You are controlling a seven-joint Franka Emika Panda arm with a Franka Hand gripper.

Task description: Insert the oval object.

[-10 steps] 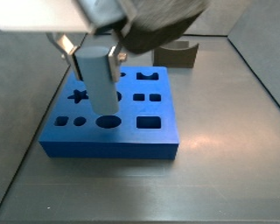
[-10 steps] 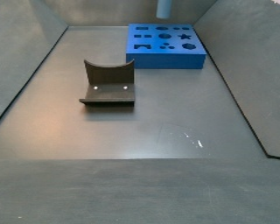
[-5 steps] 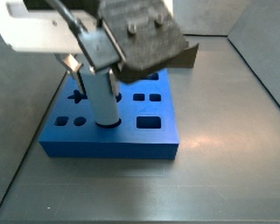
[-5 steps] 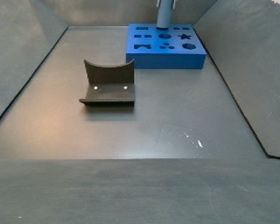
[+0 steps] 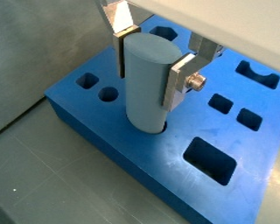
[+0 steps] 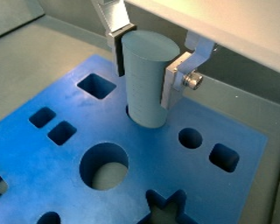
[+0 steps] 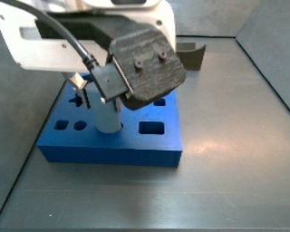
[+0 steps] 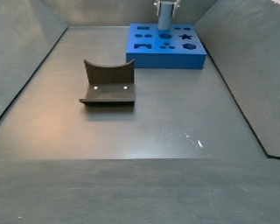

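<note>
The oval object (image 5: 147,87) is a tall pale blue-grey peg standing upright with its lower end in a hole of the blue block (image 5: 119,149). It shows in both wrist views (image 6: 145,83) and in both side views (image 7: 105,113) (image 8: 164,16). My gripper (image 5: 150,63) is shut on the peg near its top, with a silver finger (image 5: 178,80) pressed on each side. In a side view the gripper (image 7: 101,91) sits over the block's front row, largely hidden by the arm. The blue block (image 8: 166,52) has several shaped holes.
A dark olive U-shaped piece (image 8: 108,85) lies on the grey floor mid-left in a side view; it shows behind the arm in a side view (image 7: 191,54). Grey walls enclose the floor. A round hole (image 6: 102,166) and a square hole (image 5: 210,160) lie close to the peg.
The gripper has come down with the peg. The peg's lower end went from above the block into the hole, and the arm now covers more of the block.
</note>
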